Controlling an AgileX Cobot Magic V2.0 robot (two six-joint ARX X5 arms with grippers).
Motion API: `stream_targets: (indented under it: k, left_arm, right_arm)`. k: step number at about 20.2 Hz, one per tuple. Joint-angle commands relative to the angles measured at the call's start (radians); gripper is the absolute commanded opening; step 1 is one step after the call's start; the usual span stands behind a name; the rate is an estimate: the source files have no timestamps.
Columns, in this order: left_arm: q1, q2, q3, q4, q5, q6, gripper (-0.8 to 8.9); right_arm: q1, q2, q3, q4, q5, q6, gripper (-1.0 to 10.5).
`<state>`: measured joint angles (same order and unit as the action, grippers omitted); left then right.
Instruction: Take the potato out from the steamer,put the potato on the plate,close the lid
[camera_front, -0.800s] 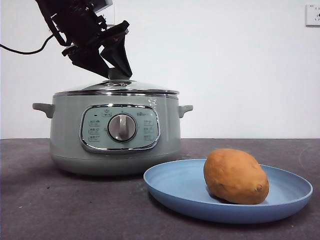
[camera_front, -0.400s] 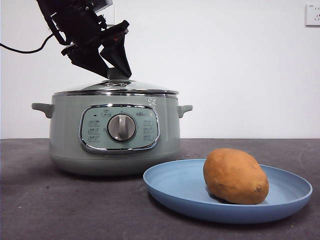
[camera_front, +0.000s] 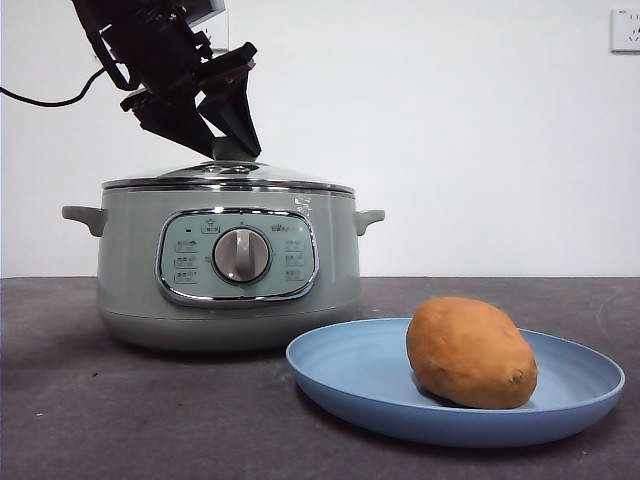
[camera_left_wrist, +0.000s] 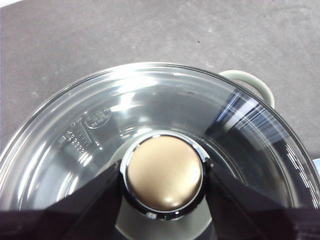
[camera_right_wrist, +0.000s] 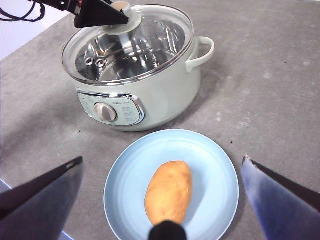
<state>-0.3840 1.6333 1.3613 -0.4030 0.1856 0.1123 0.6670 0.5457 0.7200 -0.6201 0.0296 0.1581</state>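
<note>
The steamer (camera_front: 229, 265) stands on the left of the dark grey table (camera_front: 100, 420), its chrome-rimmed control panel (camera_front: 237, 256) facing forward with a silver dial (camera_front: 242, 255) at its centre. Small printed labels ring the dial and a short logo sits above it, but all are too small to read. The lid (camera_front: 228, 177) sits closed on the pot's rim; in the left wrist view an embossed oval mark and a line of characters show in the glass, not legible. The left gripper (camera_left_wrist: 164, 176) is clamped on the lid's knob (camera_left_wrist: 164, 173), one jaw at each side. To the right, in front of the pot, lies the plate (camera_front: 345, 385), with the potato (camera_front: 470, 352) resting on it. The right gripper (camera_right_wrist: 162, 172) hangs above the plate, spread wide and empty. A white wall socket (camera_front: 626, 30) sits at the far right.
</note>
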Motion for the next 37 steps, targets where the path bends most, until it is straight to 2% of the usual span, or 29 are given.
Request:
stream_targets:
  k: [1,2,3,4,5,12,14,19,20,21,22,24,25,27,28,37]
  left_arm:
    - [-0.001,-0.017,0.002,-0.003,-0.002,0.005,0.49]
    - [-0.001,-0.018,0.002,-0.003,-0.002,0.004,1.75]
    - [-0.001,-0.018,0.002,-0.003,-0.002,0.003,3.54]
    - [-0.001,-0.018,0.002,-0.003,-0.002,0.003,4.91]
    - [-0.001,-0.02,0.002,-0.005,-0.002,0.003,5.55]
    - [-0.001,-0.127,0.002,-0.053,-0.002,0.003,5.62]
    - [-0.001,-0.191,0.002,-0.123,-0.002,0.003,5.62]
    - [-0.003,-0.397,0.002,-0.42,0.022,0.003,5.6]
    - [-0.003,-0.435,0.002,-0.485,0.038,0.003,5.57]
    - [-0.003,-0.47,0.002,-0.542,0.056,0.003,4.98]
    - [-0.003,-0.502,0.002,-0.59,0.058,0.003,3.73]
    - [-0.003,-0.553,0.002,-0.659,0.058,0.003,0.45]
    - [-0.003,-0.571,0.002,-0.684,0.058,0.003,-0.1]
    - [-0.003,-0.596,0.002,-0.723,0.059,0.003,-0.05]
    - [-0.003,-0.603,0.002,-0.74,0.059,0.003,-0.05]
    - [-0.003,-0.603,0.002,-0.773,0.058,0.003,-0.04]
  right_arm:
    - [0.001,-0.002,0.003,0.005,0.003,-0.003,5.4]
    - [0.001,-0.002,0.003,0.005,0.003,-0.003,5.4]
    - [0.001,-0.003,0.003,0.005,0.003,-0.003,5.4]
    - [0.001,-0.003,0.003,0.005,0.003,-0.003,5.4]
    - [0.001,-0.003,0.003,0.005,0.003,-0.003,5.4]
    - [0.001,-0.003,0.003,0.005,0.002,-0.002,5.4]
    - [0.001,-0.002,0.003,0.004,-0.003,-0.002,5.4]
    - [0.001,-0.002,0.003,-0.045,-0.007,0.008,5.4]
    - [0.001,-0.002,0.003,-0.064,-0.032,0.01,5.4]
    - [0.001,-0.002,0.003,-0.08,-0.062,0.01,5.3]
    - [0.001,-0.002,0.003,-0.093,-0.092,0.01,5.3]
    - [0.001,0.0,0.003,-0.113,-0.145,0.011,5.0]
    - [0.001,0.004,0.003,-0.123,-0.17,0.016,3.8]
    - [0.002,0.004,0.003,-0.137,-0.188,0.027,0.8]
    - [0.002,0.004,0.003,-0.141,-0.188,0.027,-0.2]
    - [0.002,0.004,0.003,-0.148,-0.181,0.027,0.0]
